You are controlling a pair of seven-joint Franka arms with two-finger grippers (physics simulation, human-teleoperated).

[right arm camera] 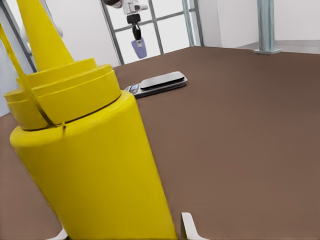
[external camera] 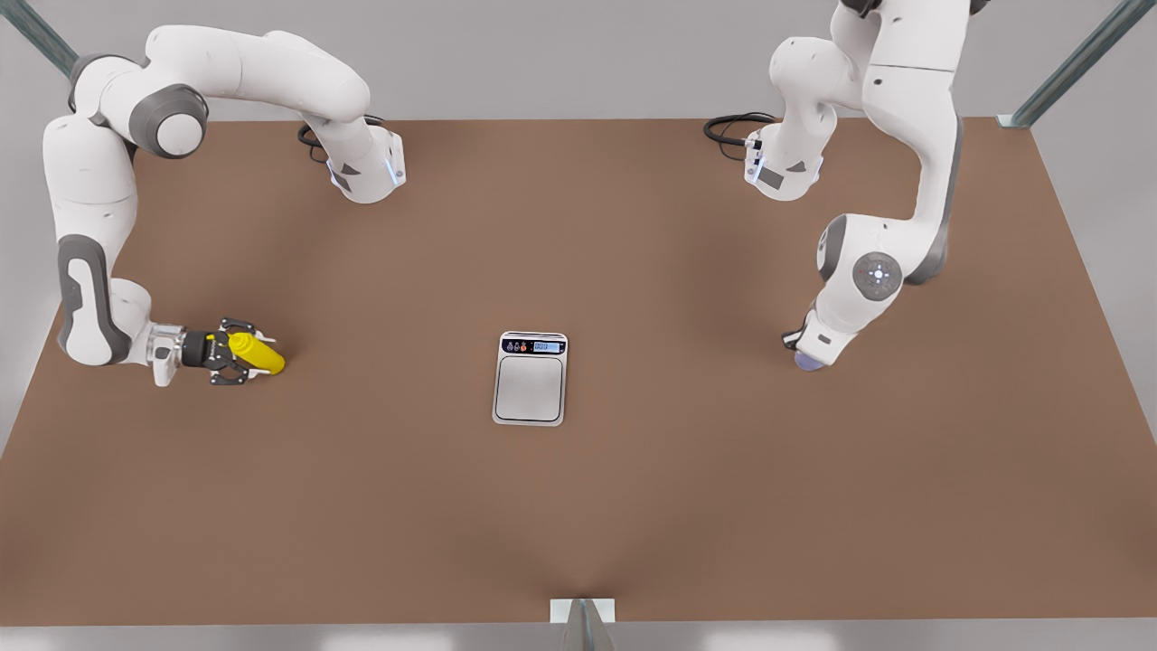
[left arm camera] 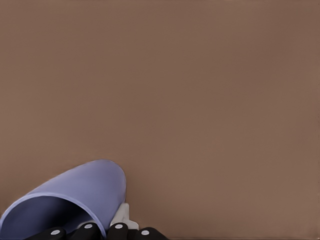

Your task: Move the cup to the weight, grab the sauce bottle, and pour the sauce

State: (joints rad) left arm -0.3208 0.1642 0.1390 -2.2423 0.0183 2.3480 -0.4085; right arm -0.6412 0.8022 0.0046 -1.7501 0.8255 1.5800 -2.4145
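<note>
Evidently my left gripper [external camera: 807, 359] held the cup [left arm camera: 75, 200] between closed fingers well in from the tabletop's [external camera: 633, 506] edge at the front view's right, the weight [external camera: 531, 378] mid-tabletop; I should carry it level. My right gripper [external camera: 237, 353] had closed round the sauce bottle [right arm camera: 85, 160] near the opposite edge

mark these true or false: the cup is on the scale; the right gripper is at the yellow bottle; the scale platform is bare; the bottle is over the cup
1. The cup stands on the scale. False: it is off at the front view's right, at the left gripper.
2. The right gripper is at the sauce bottle. True.
3. The scale's platform is bare. True.
4. The bottle is over the cup. False: they are at opposite sides of the table.
</note>
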